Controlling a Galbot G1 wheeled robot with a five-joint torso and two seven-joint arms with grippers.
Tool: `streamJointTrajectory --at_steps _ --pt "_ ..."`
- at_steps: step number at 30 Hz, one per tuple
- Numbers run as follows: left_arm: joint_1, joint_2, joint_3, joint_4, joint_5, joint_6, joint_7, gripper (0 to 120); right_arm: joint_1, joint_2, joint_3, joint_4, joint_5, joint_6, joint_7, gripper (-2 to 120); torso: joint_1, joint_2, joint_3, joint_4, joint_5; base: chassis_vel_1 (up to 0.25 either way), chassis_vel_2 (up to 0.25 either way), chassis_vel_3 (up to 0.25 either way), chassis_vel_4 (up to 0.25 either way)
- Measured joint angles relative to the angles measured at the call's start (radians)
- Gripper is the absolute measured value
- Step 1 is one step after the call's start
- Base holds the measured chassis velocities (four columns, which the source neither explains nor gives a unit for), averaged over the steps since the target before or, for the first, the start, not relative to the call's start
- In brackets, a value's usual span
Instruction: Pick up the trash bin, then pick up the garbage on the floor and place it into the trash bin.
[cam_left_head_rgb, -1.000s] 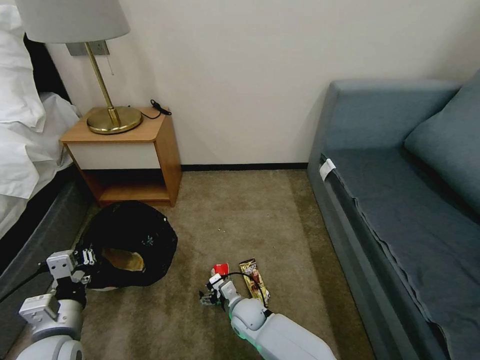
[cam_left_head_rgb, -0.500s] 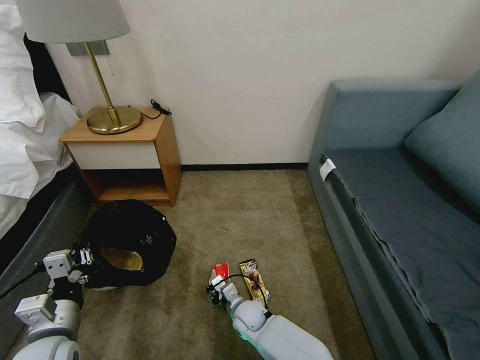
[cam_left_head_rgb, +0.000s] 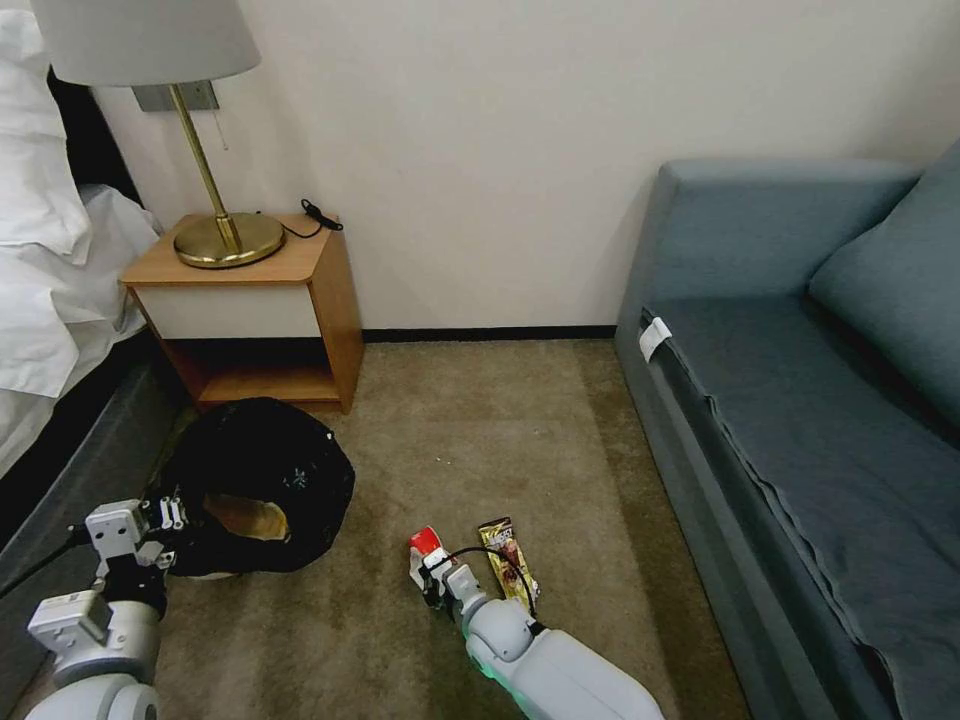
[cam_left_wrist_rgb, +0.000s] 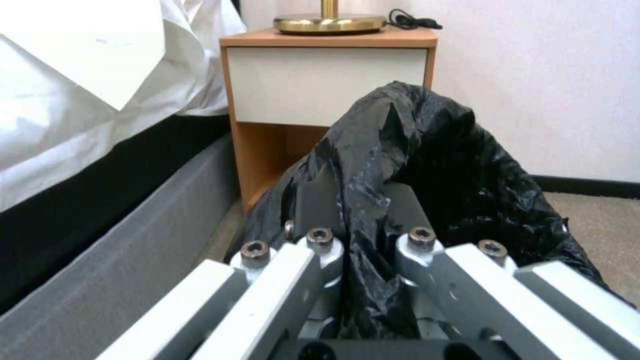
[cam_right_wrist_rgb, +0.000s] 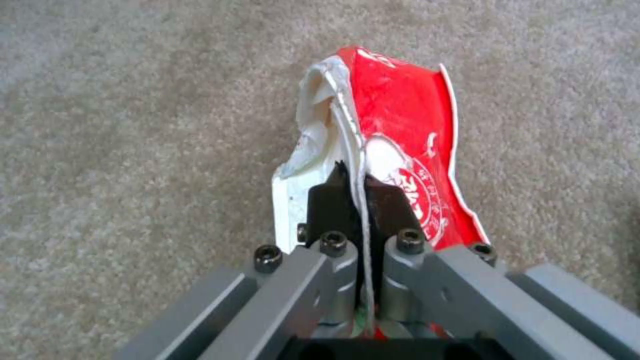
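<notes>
Since a second ago the right gripper has closed on the red-white wrapper, which now stands up off the carpet instead of lying flat.

Its jaws are pinched together on the wrapper's folded edge, seen plainly in the right wrist view. The left gripper is clamped on the black bag at the rim of the trash bin, which stands just left of the wrapper, in front of the nightstand. The brown-gold snack wrapper lies on the floor right of the bin, just beyond the red one. The step in hand appears to be picking up garbage; next, the wrapper needs carrying left over the bin's mouth and releasing.
</notes>
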Motion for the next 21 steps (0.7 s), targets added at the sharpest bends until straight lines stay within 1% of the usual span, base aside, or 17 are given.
streamJointTrajectory --at_steps 9,12,15,21 --pt "0.005 0.005 -0.002 0.007 -0.004 -0.001 0.010 4 0.024 0.007 0.054 0.016 -0.019 0.018 -0.010 0 0.000 0.000 0.000 0.0000 0.0000 0.000 0.000 0.000 0.000" --pt "0.003 0.008 -0.004 0.016 -0.007 -0.005 0.012 4 0.038 0.012 0.082 0.032 -0.004 0.029 -0.014 0 0.000 0.000 0.000 0.0000 0.0000 0.000 0.000 0.000 0.000" --pt "-0.004 0.016 -0.009 0.030 -0.013 -0.011 0.014 4 0.063 0.009 0.124 0.084 0.042 0.029 -0.018 0 0.000 0.000 0.000 0.0000 0.0000 0.000 0.000 0.000 0.000" --pt "-0.016 0.023 -0.009 0.032 -0.018 -0.011 0.022 4 0.108 0.003 0.164 0.137 0.086 0.044 -0.018 0 0.000 0.000 0.000 0.0001 0.0000 0.000 0.000 0.000 0.000"
